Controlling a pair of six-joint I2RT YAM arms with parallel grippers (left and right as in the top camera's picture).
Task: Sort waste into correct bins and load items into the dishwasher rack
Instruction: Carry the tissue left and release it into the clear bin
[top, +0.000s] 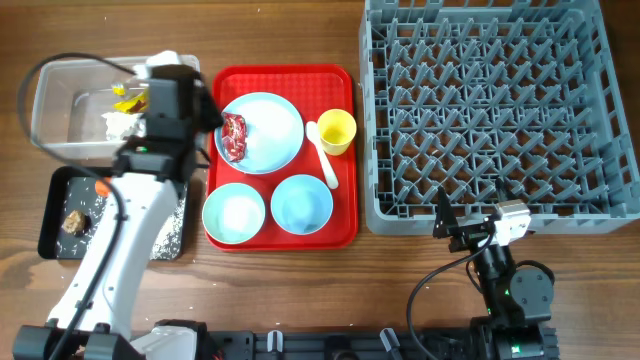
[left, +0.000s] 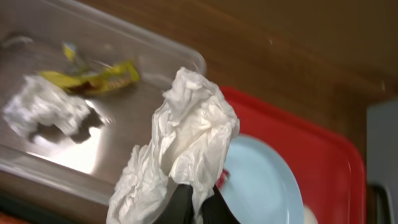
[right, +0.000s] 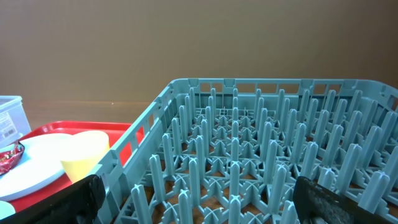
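Your left gripper (left: 198, 202) pinches the tissue (left: 186, 130) above the tub (left: 134, 38) edge, next to the red tray (left: 298, 124). Move it well over the tub's middle before you release, so it falls inside. The right gripper (right: 205, 208) rests by the rack (right: 249, 143), jaws spread.

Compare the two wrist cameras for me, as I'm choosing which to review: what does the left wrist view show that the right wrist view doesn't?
Only the left wrist view: crumpled white tissue gripped in the left pincer, plus a yellow wrapper and more tissue inside the clear tub. Only the right wrist view: the yellow cup and the open right pincer. Both: the dishwasher rack, the red tray and the light blue plate.
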